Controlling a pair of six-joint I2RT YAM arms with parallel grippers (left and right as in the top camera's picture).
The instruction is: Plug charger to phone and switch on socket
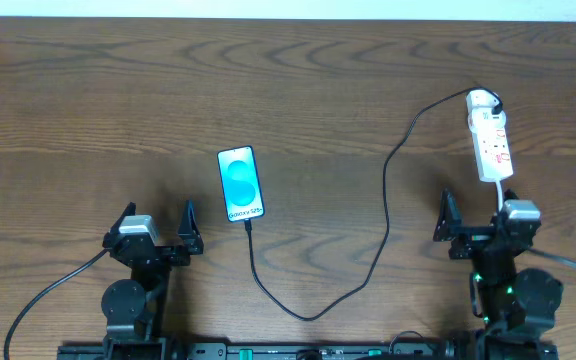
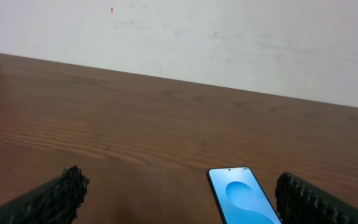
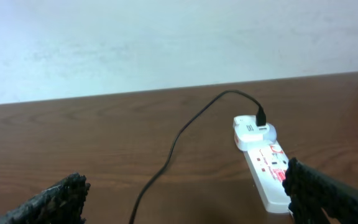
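The phone [image 1: 240, 184] lies flat at mid-table with its blue screen lit, and its far end shows in the left wrist view [image 2: 241, 196]. The charger cable [image 1: 386, 190] loops from the phone's near end across the table to a black plug [image 3: 261, 115] in the far end of the socket [image 1: 490, 135], a white strip at the right. I cannot tell whether the tip is seated in the phone. My left gripper [image 1: 158, 215] stands open, near and left of the phone. My right gripper [image 1: 478, 212] is open just short of the socket's near end [image 3: 263, 158].
The socket's white cord [image 1: 498, 192] runs toward me past the right gripper. The black cable's loop [image 1: 308, 315] lies between the two arms near the front edge. A pale wall [image 2: 229, 43] backs the brown wooden table [image 1: 88, 110].
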